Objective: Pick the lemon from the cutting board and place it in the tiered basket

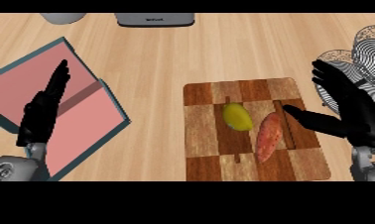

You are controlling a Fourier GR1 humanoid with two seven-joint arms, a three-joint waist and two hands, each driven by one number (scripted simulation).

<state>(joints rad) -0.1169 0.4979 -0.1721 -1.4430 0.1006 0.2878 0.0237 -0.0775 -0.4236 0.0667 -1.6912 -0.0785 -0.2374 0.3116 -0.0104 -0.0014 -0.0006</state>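
At left, our left hand [44, 106] rests open over pink trays [70, 114]. Right of it, the lemon [237, 117] lies on the cutting board [209, 134] beside a sweet potato [268, 137]. Our right hand [344, 106] hovers open near the tiered basket [362, 52].

We note a sweet potato [268, 137] lying lengthwise on the right half of the checkered board. At the counter's left lie two pink trays [73, 101] with teal edging. At the far edge we record a grey appliance [155, 19] and, left of it, a pale rounded object [63, 17], both partly cut off.
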